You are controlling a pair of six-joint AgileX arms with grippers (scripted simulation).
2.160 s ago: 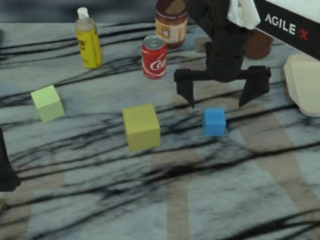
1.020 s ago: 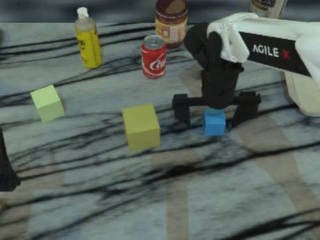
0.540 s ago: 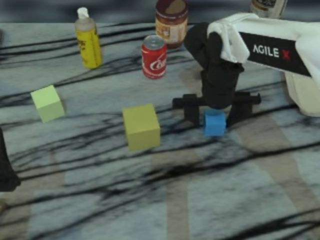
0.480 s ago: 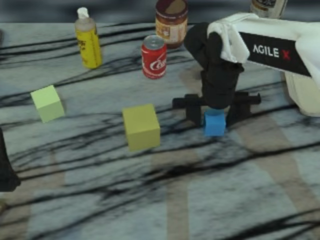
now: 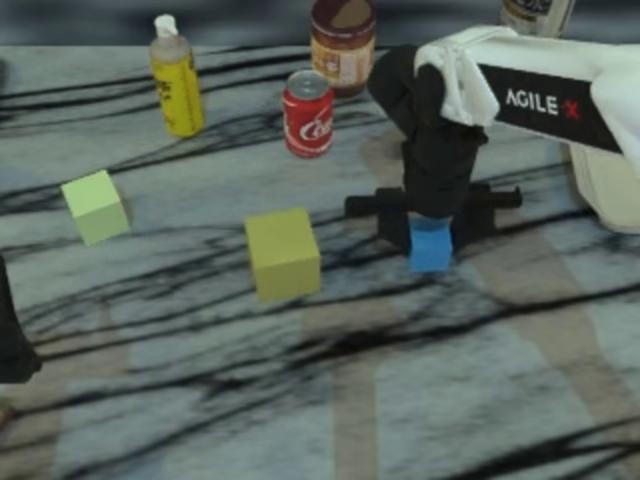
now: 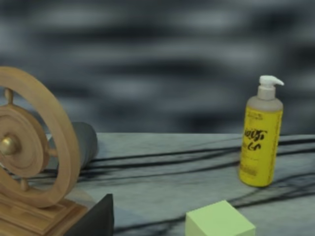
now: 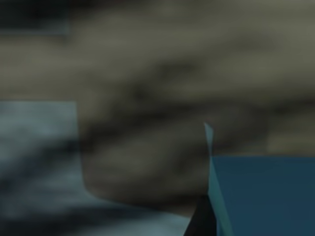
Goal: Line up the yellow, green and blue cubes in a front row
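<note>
My right tool (image 5: 431, 228) just closed in on the blue cube (image 5: 431, 247), apparently gripping it; ready to lift.

Right gripper (image 5: 432, 232) fingers now tight against blue cube (image 5: 431, 248)

My right arm reached in from the top view's right side, white upper shell, black wrist bent straight down over the table's middle-right. My right gripper (image 5: 431, 232) pointed downward, its black fingers (image 5: 393, 226) pressed against both sides of the blue cube (image 5: 431, 246), clamped on it. My left arm sat parked at the top view's left edge; only a dark part of my left gripper (image 5: 12, 345) showed, low on that side.
</note>
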